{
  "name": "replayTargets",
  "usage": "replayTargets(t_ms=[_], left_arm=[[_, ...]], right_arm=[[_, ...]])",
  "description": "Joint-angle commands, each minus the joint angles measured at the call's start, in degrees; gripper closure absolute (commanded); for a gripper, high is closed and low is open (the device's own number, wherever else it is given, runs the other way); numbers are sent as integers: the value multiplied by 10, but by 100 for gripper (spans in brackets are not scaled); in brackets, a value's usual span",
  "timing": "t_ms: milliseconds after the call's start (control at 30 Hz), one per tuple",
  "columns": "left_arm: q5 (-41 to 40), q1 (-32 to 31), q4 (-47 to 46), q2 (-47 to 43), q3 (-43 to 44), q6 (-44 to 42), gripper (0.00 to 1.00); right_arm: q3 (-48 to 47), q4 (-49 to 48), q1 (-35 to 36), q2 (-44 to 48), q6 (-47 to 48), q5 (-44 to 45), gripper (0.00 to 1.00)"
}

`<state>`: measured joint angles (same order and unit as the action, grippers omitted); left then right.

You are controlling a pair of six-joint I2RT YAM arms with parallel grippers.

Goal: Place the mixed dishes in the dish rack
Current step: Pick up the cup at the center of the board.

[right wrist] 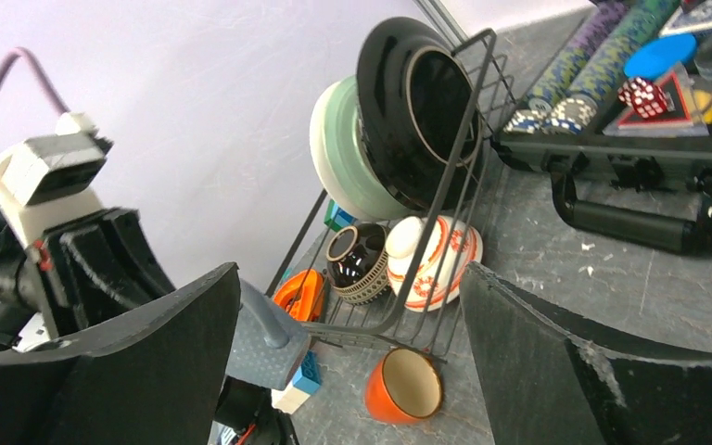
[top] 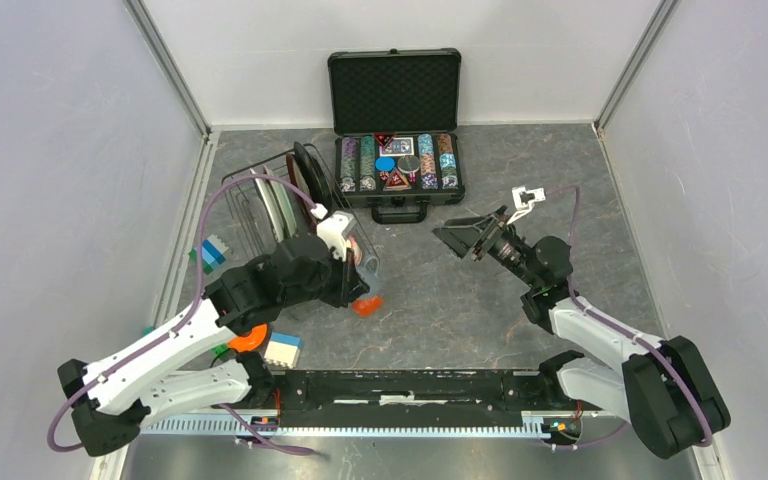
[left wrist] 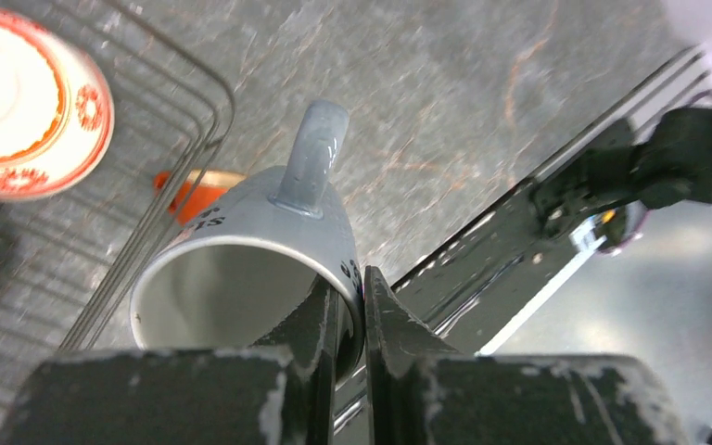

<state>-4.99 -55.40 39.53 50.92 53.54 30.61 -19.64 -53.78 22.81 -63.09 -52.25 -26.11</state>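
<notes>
One grey mug (left wrist: 250,232), partly hidden in top view, in left claw (left wrist: 352,289); right claw (right wrist: 350,306) wide, empty.

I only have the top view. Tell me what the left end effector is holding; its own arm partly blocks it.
Observer: In the left wrist view, the left end effector pinches the rim of a grey mug, one finger inside and one outside.
Operator: Now report the orange thing beside that end effector.
Observer: The right wrist view shows an orange cup lying on its side on the table, just outside the dish rack.
</notes>
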Motion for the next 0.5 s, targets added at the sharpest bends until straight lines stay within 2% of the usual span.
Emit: replayTargets(t_ms=[0, 233, 467], left_arm=[[126, 64, -135, -36, 1, -24, 98], [217, 174, -245, -43, -31, -1, 98], [353, 286, -392, -65, -84, 93, 98]], right_arm=[[8, -65, -1, 29, 17, -18, 8], [21, -195, -1, 28, -8, -52, 7], [21, -252, 0, 32, -22, -84, 7]])
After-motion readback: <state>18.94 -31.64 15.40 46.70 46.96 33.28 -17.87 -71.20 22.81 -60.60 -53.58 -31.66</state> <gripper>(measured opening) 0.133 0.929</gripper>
